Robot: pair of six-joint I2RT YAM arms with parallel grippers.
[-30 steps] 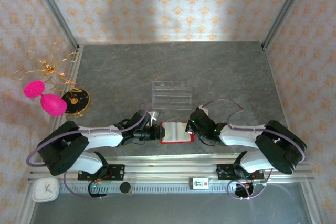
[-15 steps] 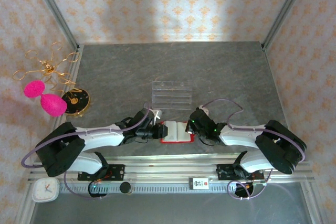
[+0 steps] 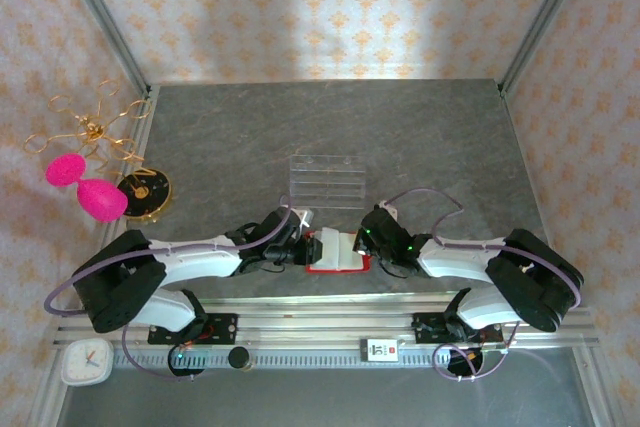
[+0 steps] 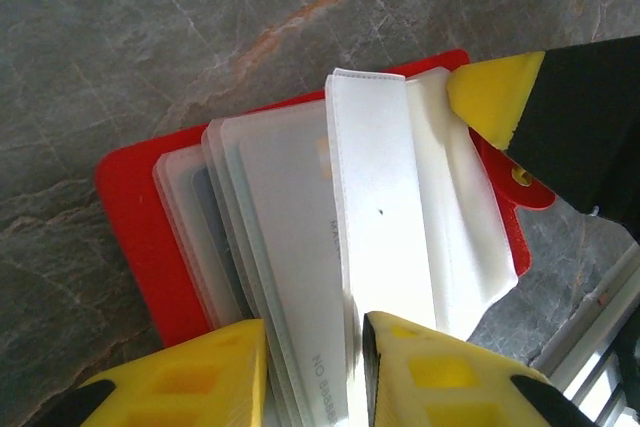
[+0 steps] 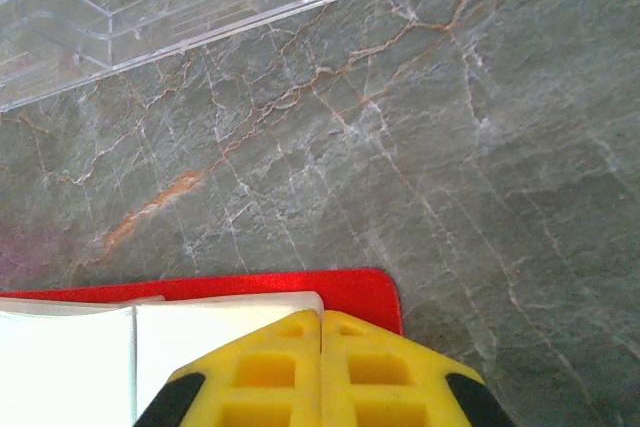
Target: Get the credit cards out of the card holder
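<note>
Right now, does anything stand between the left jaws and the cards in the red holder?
Nothing separate does: the left jaws straddle the edge of a whitish card in the card holder, whose frosted sleeves cover it.

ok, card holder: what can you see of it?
The card holder is a small red folding wallet, open and flat on the grey table near its front edge, just before the clear tray. Frosted plastic sleeves fan from its middle; one holds a whitish card with printed characters. The left gripper straddles that sleeve; whether it clamps it is unclear. The right gripper, shut, sits on the opposite edge.
</note>
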